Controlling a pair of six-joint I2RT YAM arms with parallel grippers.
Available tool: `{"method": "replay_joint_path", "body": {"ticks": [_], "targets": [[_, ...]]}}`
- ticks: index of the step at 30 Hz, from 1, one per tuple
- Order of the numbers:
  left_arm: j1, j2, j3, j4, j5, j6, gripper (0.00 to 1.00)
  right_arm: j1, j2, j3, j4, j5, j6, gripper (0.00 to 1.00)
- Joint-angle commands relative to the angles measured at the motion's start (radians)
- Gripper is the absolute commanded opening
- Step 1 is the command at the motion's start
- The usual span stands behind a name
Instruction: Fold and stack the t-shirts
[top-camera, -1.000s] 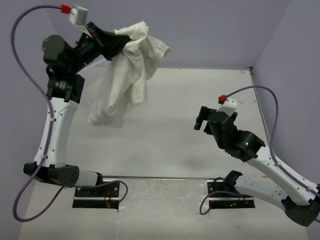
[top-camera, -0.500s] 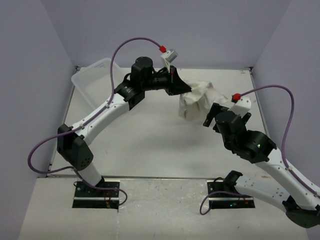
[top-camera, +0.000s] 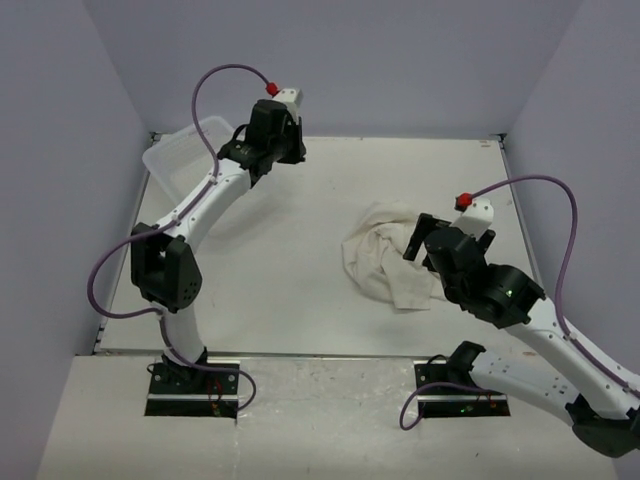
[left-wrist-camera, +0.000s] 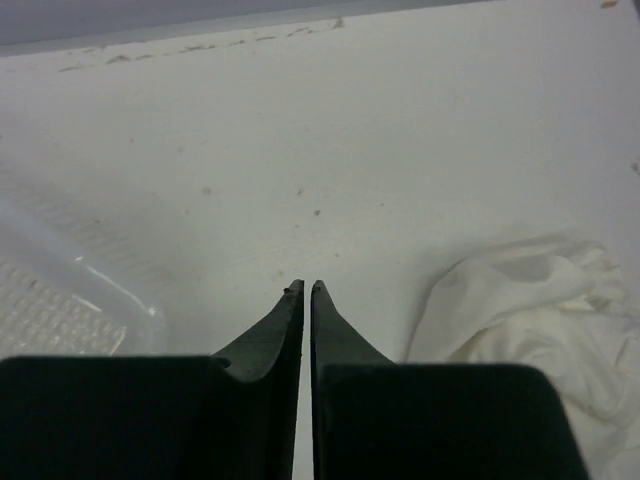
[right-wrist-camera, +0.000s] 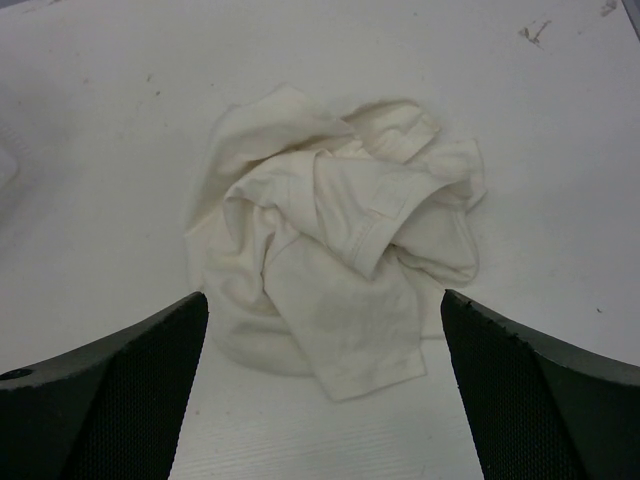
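One cream t-shirt (top-camera: 378, 258) lies crumpled in a heap on the white table, right of centre. In the right wrist view the t-shirt (right-wrist-camera: 330, 230) sits just ahead of my right gripper (right-wrist-camera: 324, 300), whose jaws stand wide open above its near edge. Seen from above, the right gripper (top-camera: 448, 240) hovers at the heap's right side. My left gripper (top-camera: 289, 153) is high at the back, left of centre, well away from the cloth. Its jaws (left-wrist-camera: 303, 288) stand almost together with only a thin slit and nothing between them. The t-shirt (left-wrist-camera: 530, 310) shows at the lower right of that view.
A clear plastic basket (top-camera: 185, 160) sits at the back left corner, its rim (left-wrist-camera: 60, 270) at the left of the left wrist view. Lavender walls close the table at the back and on both sides.
The left arm swung the t-shirt from the back left across to the right, let it go, and pulled back to the rear. The shirt now lies heaped by the right gripper.
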Motion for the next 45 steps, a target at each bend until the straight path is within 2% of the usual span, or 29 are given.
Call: {"method": "replay_joint_path", "body": {"ticks": [1, 6, 12, 21, 30, 36, 41, 45], "targets": [[-0.002, -0.01, -0.026, -0.021, -0.021, 0.026, 0.0, 0.004, 0.009, -0.015, 0.07, -0.007, -0.018, 0.99], [0.001, 0.124, 0.028, -0.025, 0.054, 0.005, 0.0, 0.003, 0.029, -0.015, 0.083, -0.034, -0.022, 0.99], [0.015, 0.338, 0.27, -0.118, 0.024, 0.02, 0.0, 0.004, -0.008, -0.056, 0.073, -0.063, -0.003, 0.99], [0.061, 0.477, 0.285, -0.169, -0.101, 0.023, 0.0, 0.006, -0.065, -0.101, 0.081, -0.055, -0.009, 0.99], [0.104, 0.411, 0.157, -0.195, -0.246, 0.002, 0.0, 0.006, -0.042, -0.119, 0.126, -0.073, -0.025, 0.99], [0.145, 0.294, 0.017, -0.215, -0.343, -0.028, 0.0, 0.006, -0.031, -0.122, 0.152, -0.089, -0.044, 0.99], [0.199, 0.215, -0.093, -0.218, -0.372, -0.045, 0.0, 0.006, -0.017, -0.114, 0.161, -0.104, -0.059, 0.99], [0.251, 0.182, -0.124, -0.21, -0.371, -0.045, 0.0, 0.006, -0.02, -0.119, 0.161, -0.121, -0.055, 0.99]]}}
